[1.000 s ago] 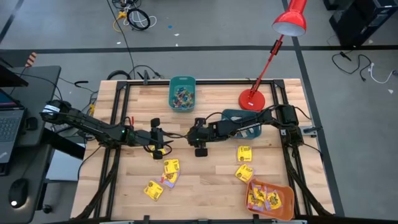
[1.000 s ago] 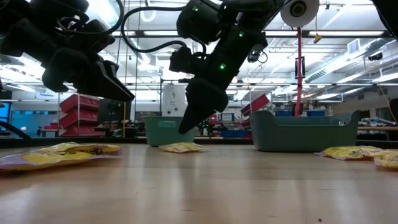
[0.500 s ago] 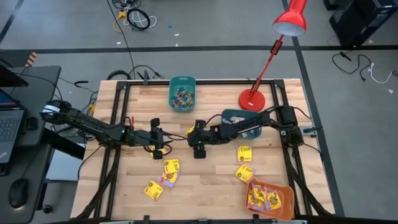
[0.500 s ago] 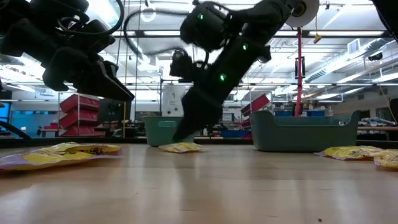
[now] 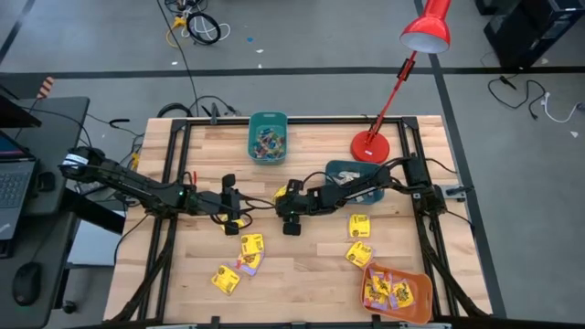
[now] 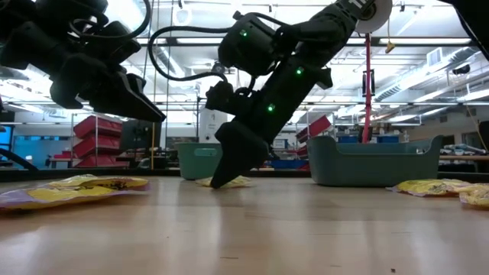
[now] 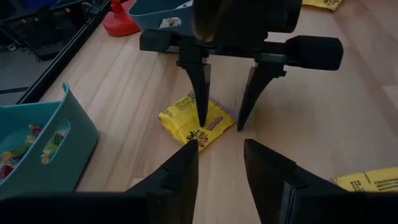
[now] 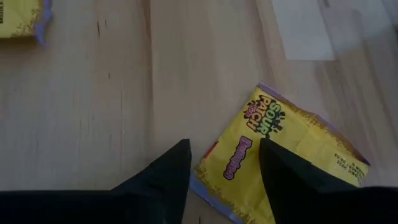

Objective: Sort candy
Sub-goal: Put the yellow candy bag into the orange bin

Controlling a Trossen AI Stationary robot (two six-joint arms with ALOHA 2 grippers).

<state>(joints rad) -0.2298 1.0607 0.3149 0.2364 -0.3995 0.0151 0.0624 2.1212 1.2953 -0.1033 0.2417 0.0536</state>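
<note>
A: Start at the fingers. What is the right gripper (image 7: 219, 121) doing?

B: Its two fingers stand spread, tips down at the wood, straddling one corner of a yellow packet (image 7: 196, 121) in the middle of the left wrist frame. One tip rests on or just over the packet, the other touches bare table (image 7: 298, 124) beside it. Nothing is held.

A: And a second ago?

B: In the low view then, the same fingers hung clearly above the board with the packet (image 6: 229, 182) lying behind them. Half a second ago they were lower. Now the tips reach the tabletop at centre frame. So it has come down for a pick, and I judge the close is the step left before this piece can go to a bin.

A: The arm behind it?

B: In the overhead frame the right arm runs from the right of the table leftward past the dark teal bin (image 5: 352, 170), wrist pitched steeply down, gripper (image 5: 291, 199) near the centre.

A: The left gripper (image 7: 221, 165)?

B: Parted too, empty, hovering left of centre in the overhead frame (image 5: 239, 209), pointed at the same packet. Its pose has not changed over the second.

A: Other candy?

B: Yellow packets (image 5: 249, 247) lie in the lower middle and lower right of the overhead frame. Small coloured pieces fill the teal bin (image 5: 268, 122) at upper centre, and more candy sits in the orange bin (image 5: 422, 294) at lower right.
</note>
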